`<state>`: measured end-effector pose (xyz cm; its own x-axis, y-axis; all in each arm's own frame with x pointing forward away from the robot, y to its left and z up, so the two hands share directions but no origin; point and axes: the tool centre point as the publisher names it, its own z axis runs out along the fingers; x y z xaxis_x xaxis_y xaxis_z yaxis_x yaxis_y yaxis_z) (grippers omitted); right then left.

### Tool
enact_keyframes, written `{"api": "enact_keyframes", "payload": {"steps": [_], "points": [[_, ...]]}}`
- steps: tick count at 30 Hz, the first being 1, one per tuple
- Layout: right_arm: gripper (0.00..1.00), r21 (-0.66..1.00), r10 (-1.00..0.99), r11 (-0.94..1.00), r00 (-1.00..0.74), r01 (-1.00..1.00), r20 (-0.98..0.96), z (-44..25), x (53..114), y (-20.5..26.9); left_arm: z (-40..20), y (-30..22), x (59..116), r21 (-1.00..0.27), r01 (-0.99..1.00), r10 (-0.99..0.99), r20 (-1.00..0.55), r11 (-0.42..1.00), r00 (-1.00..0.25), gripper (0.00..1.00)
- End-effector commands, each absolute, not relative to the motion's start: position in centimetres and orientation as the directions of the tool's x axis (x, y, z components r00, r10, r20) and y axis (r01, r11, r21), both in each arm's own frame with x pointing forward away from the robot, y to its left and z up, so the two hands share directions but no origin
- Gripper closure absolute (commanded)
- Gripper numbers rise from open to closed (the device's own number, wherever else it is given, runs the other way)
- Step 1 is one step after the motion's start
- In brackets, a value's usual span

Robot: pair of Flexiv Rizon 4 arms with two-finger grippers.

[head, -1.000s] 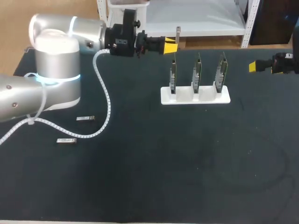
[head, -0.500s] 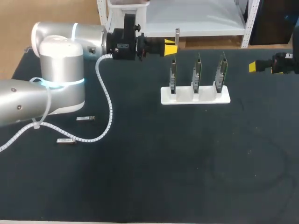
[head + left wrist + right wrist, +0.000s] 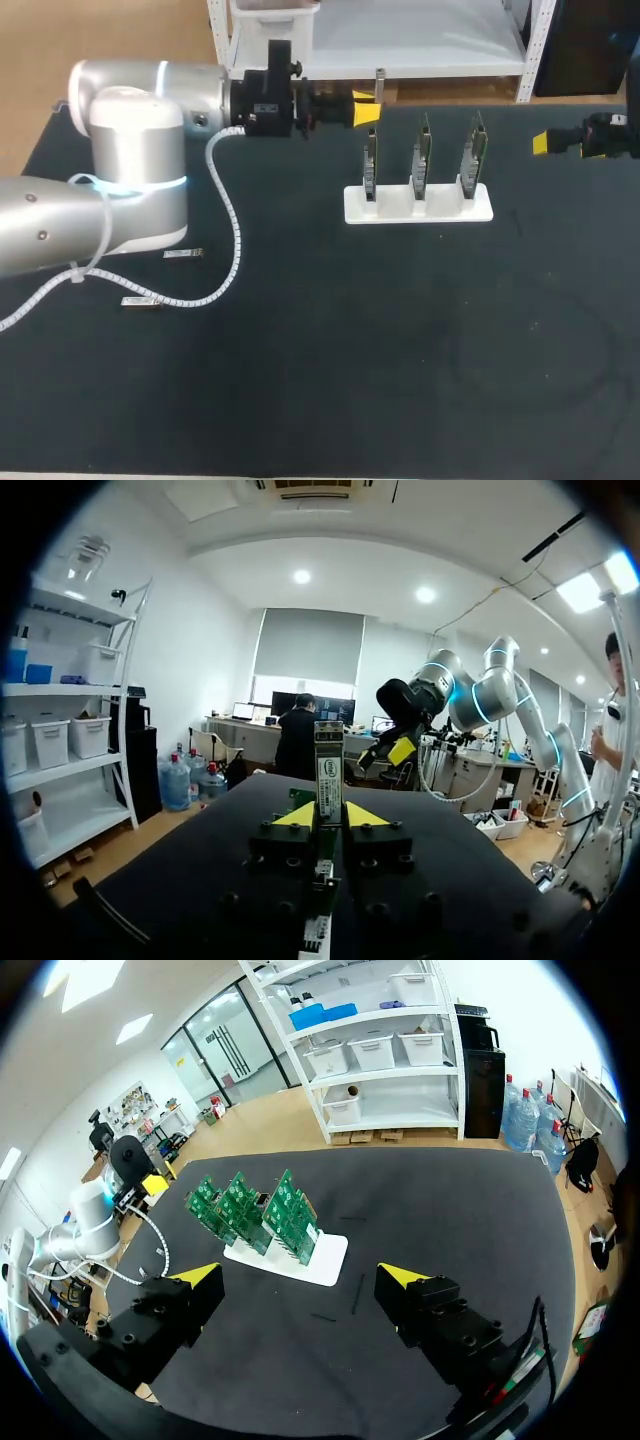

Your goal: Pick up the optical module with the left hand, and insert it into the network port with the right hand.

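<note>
While two spare modules (image 3: 183, 254) lie flat on the counter (image 3: 330, 380) at the near left, close beside the left arm, the left fingers (image 3: 365, 815) are closed on the optical module (image 3: 328, 765). They pinch its lower end from both sides, at the far edge of the counter. That wrist points to the right. In the head view the module's long axis stands upright, crosswise to the fingers, and its upper end is free above the yellow tips.

Just on the near side of it stands the leftmost of three green boards (image 3: 370, 165), set upright in a white stand (image 3: 418, 205). Which board carries the network port cannot be told from here.

At the far right of the counter, the right fingers (image 3: 200, 1278) are spread wide and hold nothing, well apart from the stand.

The coming handover likely turns on one relation. The module lies to the left of the right fingers, with the row of boards roughly between the two arms. The left arm is much the nearer to the boards, but the task gives the insertion to the right. The right arm would probably have to come across and take the free upper end.

A pale label with dark print runs along the module's face in the left wrist view, and apart from the name Intel the print is too small to read. No writing can be read on the boards.
</note>
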<state>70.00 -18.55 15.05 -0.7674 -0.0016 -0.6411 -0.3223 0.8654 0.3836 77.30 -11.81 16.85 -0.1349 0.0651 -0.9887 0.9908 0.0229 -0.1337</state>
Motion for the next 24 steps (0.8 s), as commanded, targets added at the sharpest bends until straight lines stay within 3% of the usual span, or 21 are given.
{"api": "enact_keyframes", "payload": {"steps": [1,24], "points": [[0.00,0.382,-0.001,0.867,-0.767,-0.320,-0.642,15.06,69.95,-18.49,16.84,-12.00,77.30,-0.127,0.992,0.064,-0.990,0.019,-0.128,1.00],[0.00,0.382,-0.001,0.867,-0.767,-0.320,-0.642,15.06,69.95,-18.49,15.94,-11.62,77.71,-0.128,0.992,0.086,-0.988,0.012,-0.129,1.00]]}}
